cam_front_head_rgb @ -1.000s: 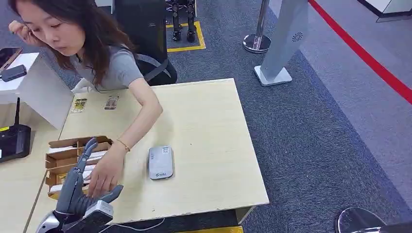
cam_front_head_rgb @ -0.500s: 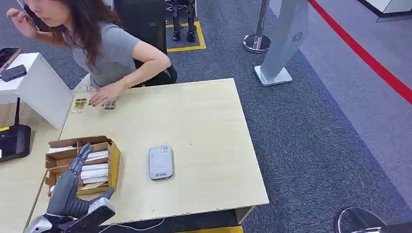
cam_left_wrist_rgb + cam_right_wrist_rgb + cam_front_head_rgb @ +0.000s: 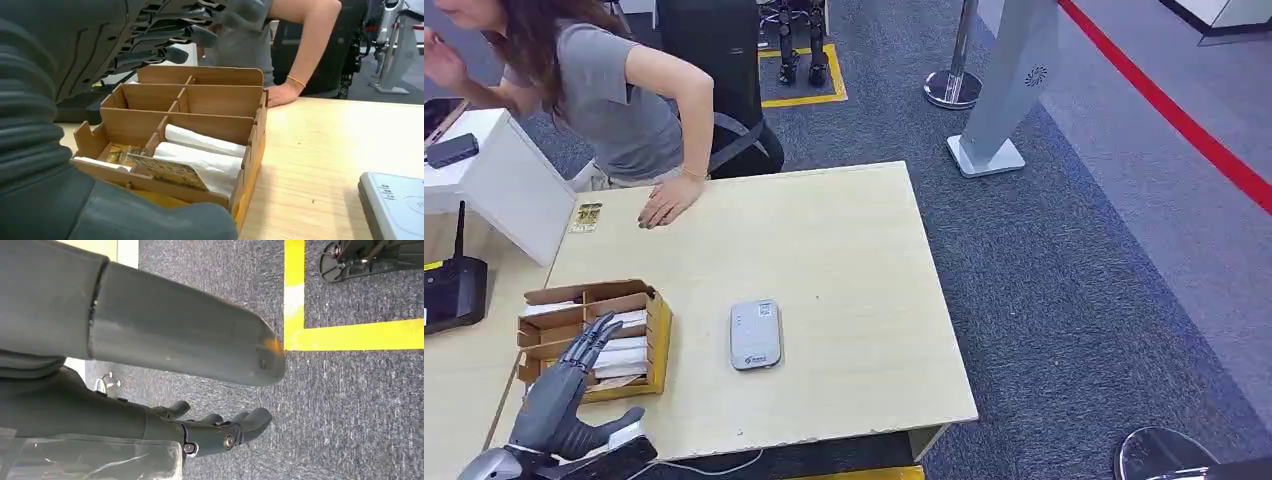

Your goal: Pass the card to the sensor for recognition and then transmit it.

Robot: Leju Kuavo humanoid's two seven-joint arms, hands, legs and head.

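Our left hand (image 3: 559, 395) hovers empty, fingers spread, over the wooden box (image 3: 656, 340) holding the cards (image 3: 167, 170); the sensor (image 3: 755, 334) lies on the bench (image 3: 844, 260) at three o'clock. Our right hand (image 3: 220, 432) hangs open, holding nothing.

A pale beige wood-grain tabletop (image 3: 844, 260) is showing under a light grey, rounded rectangular sensor pad (image 3: 755, 334) and a brown wooden compartment box (image 3: 656, 335) with a yellow side, holding white rolled packets (image 3: 202, 141) and a gold-patterned card (image 3: 167, 170). The dark grey robot left hand (image 3: 559, 395) is looking matt. The speckled blue-grey carpet floor (image 3: 1064, 300) is carrying a red stripe (image 3: 1184, 120) and yellow tape lines (image 3: 350, 335). The person is wearing a grey T-shirt (image 3: 609, 100).
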